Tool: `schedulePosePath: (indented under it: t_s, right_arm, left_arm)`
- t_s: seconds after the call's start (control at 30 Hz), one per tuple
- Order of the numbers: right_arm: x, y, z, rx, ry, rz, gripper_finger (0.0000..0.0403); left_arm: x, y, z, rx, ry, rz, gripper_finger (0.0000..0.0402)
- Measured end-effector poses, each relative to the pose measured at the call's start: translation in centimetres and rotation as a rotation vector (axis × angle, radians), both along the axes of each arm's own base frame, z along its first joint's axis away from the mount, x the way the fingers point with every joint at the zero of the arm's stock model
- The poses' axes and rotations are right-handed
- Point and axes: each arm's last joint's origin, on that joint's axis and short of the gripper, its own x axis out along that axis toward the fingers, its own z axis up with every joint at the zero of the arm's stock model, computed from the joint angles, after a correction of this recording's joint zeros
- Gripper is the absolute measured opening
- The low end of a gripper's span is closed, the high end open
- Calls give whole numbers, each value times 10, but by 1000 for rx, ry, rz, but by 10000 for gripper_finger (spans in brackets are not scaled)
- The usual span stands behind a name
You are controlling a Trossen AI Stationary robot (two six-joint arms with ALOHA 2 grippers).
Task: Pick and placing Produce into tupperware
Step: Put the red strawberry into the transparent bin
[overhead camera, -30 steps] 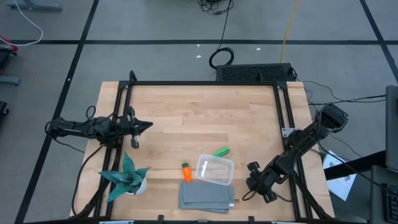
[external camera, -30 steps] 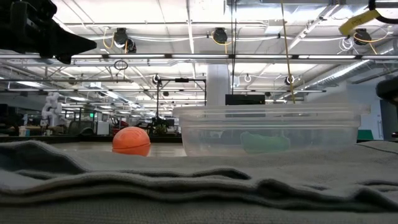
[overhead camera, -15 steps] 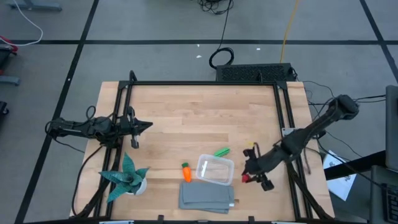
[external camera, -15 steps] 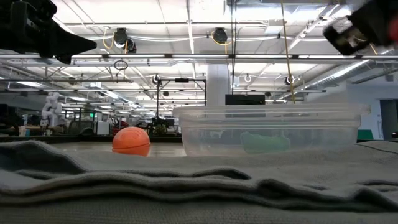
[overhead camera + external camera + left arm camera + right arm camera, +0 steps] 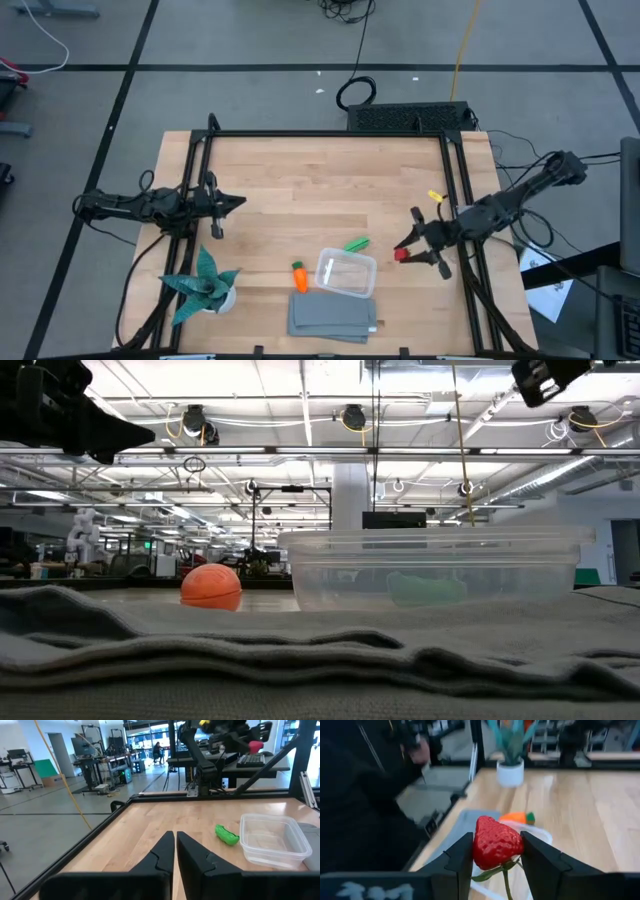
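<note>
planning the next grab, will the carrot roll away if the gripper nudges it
Probably a little. The carrot lies on its side on bare wood beside the tupperware, and the low view shows a round end, so it could roll. Its tapered shape would likely make it curve rather than run straight. It looks tiny, so probably light and easily pushed.

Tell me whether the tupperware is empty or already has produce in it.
Empty. In the high view the tupperware holds nothing; the carrot and green pod lie outside on the table, and the right gripper holds the strawberry.
</note>
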Motion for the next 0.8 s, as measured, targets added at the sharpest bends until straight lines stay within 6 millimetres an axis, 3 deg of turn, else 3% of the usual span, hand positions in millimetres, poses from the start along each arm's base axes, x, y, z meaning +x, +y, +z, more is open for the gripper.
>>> schedulePosePath:
  t_s: [0.23, 0.33, 0.6, 0.8]
  right_arm:
    - [-11, -14, -52, 145, -158, -56, 134]
    - [-12, -19, -65, 163, -197, -81, 134]
    - [2, -24, -63, 92, -177, -144, 134]
    - [33, -20, -54, 37, -93, -155, 134]
  left_arm:
    - [0, 0, 0, 0, 3, 0, 8]
    - [0, 0, -1, 5, 10, 0, 2]
    - [0, 0, -1, 7, 9, 2, 20]
    - [0, 0, -1, 9, 8, 2, 25]
